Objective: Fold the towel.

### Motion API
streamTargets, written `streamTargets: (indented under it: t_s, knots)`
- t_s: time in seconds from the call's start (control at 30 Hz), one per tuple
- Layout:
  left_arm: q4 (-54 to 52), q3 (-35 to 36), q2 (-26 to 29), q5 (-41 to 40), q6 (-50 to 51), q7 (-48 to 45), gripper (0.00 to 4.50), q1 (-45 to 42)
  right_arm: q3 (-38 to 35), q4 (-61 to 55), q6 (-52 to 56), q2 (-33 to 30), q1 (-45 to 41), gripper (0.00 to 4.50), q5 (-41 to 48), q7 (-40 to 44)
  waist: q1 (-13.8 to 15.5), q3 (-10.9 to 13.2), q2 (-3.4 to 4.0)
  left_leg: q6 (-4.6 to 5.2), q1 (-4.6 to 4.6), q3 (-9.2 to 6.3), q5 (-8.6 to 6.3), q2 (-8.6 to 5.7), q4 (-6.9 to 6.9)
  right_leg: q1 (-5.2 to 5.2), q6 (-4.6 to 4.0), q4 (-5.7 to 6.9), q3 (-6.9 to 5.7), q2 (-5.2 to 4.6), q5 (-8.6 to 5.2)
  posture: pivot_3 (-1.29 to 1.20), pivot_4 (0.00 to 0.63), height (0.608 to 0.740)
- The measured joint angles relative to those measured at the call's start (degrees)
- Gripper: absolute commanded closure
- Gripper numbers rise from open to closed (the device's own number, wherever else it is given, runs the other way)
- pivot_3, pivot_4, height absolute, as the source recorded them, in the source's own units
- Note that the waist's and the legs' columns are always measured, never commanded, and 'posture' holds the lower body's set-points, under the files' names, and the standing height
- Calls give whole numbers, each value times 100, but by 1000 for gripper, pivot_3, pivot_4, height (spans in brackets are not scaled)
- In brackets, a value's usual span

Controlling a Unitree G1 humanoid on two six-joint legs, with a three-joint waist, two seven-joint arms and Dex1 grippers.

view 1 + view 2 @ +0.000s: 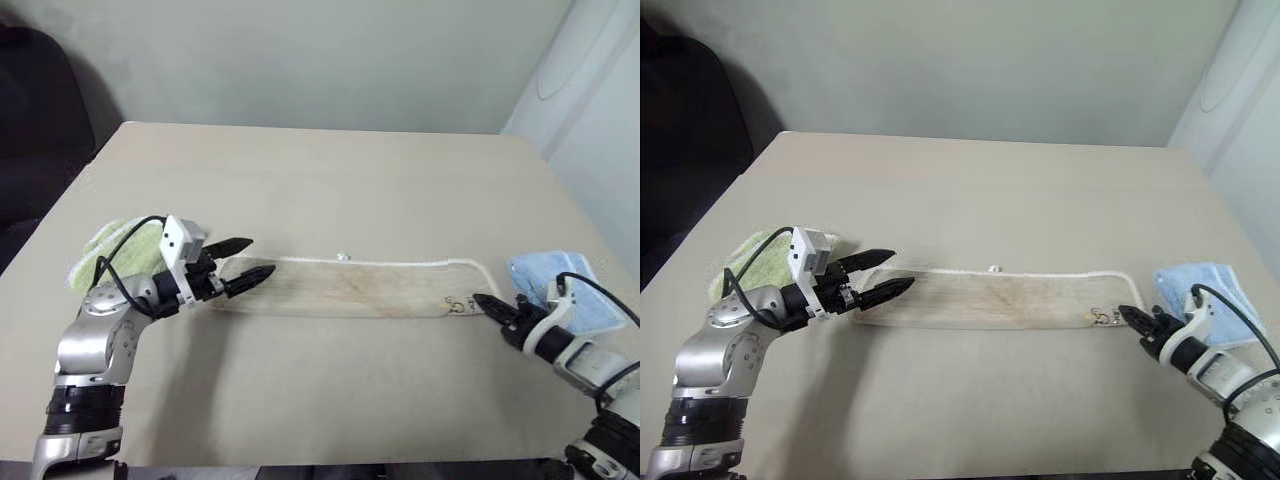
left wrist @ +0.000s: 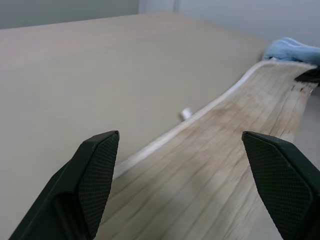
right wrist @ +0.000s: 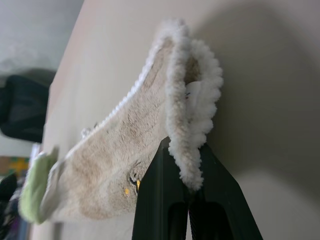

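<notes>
While the towel (image 1: 350, 288) lies as a long folded strip across the counter (image 1: 320, 180), my right gripper (image 1: 492, 303) is clamped on its 3 o'clock end. My left gripper (image 1: 245, 264) hangs with fingers spread over the 9 o'clock end, beside a green cloth (image 1: 115, 245); a blue cloth (image 1: 555, 280) sits at 3 o'clock.

Left tool (image 1: 243, 266) spread wide; right tool (image 1: 490, 304) pinched closed.

The left gripper (image 1: 246, 266) covers the towel's (image 1: 350, 287) near end; the logo (image 1: 458, 304) (dark stitching) is too small to read.
</notes>
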Motion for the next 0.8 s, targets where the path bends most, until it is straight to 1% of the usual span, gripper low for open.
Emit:
streamTargets:
  t_s: [0.13,0.23,0.27,0.33,0.43,0.47,0.57,0.63,0.73,0.8]
  knots:
    - [51,7,-2,4,-3,0,231,-20,-19,7,-224,-787,42,4458,31,185,9,1,3,-2,-4,0,-1,0,-1,-2,6,1,1,-1,-4,0,150,740]
    - [121,-1,-7,17,-15,0,231,-62,338,-144,-508,-1532,59,4458,-2,587,-5,0,9,-3,-3,1,-1,2,-4,-3,50,1,0,1,-31,0,150,740]
    - [140,-7,-17,22,-24,-1,231,-85,537,-265,-602,-1751,55,4458,-24,741,-7,-1,10,-3,-3,1,-1,3,-4,-2,64,2,0,2,-40,0,150,740]
    - [185,-30,-60,37,-64,-2,231,-157,1085,-575,-854,-2220,13,4458,-110,1103,-19,-1,15,-3,-2,2,0,5,-5,-2,67,2,-2,3,-42,0,150,740]
    - [243,-68,-103,55,-110,0,231,-246,1996,-991,-1154,-2688,-192,4458,-248,1567,-50,-2,15,-2,0,3,4,9,-5,-1,68,1,-5,7,-42,0,150,740]
    - [254,-90,-121,59,-126,3,231,-264,2405,-1177,-1233,-2821,-301,4458,-290,1734,-59,-2,16,7,1,4,10,8,-5,0,69,1,-5,7,-42,0,150,740]
    - [279,-135,-175,65,-159,25,231,-279,3473,-1523,-1404,-2961,-684,4458,-477,2039,-63,-3,17,40,1,3,32,9,-4,0,69,1,-6,8,-43,0,150,740]
    - [281,-165,-195,66,-182,43,231,-285,4114,-1543,-1476,-2963,-964,4458,-712,2116,-60,-3,16,63,2,2,45,9,-2,2,68,0,-5,7,-41,0,150,740]
    - [280,-169,-207,65,-210,117,231,-271,5023,-1514,-1627,-2856,-1349,4458,-1090,2236,-43,-3,16,66,2,-1,48,8,-2,4,27,0,-5,6,-15,0,150,740]
    - [271,-176,-243,61,-232,154,231,-253,5655,-1483,-1792,-2732,-1519,4458,-1404,2330,-27,-3,15,66,2,-3,48,8,-2,5,15,0,-6,6,-8,0,150,740]
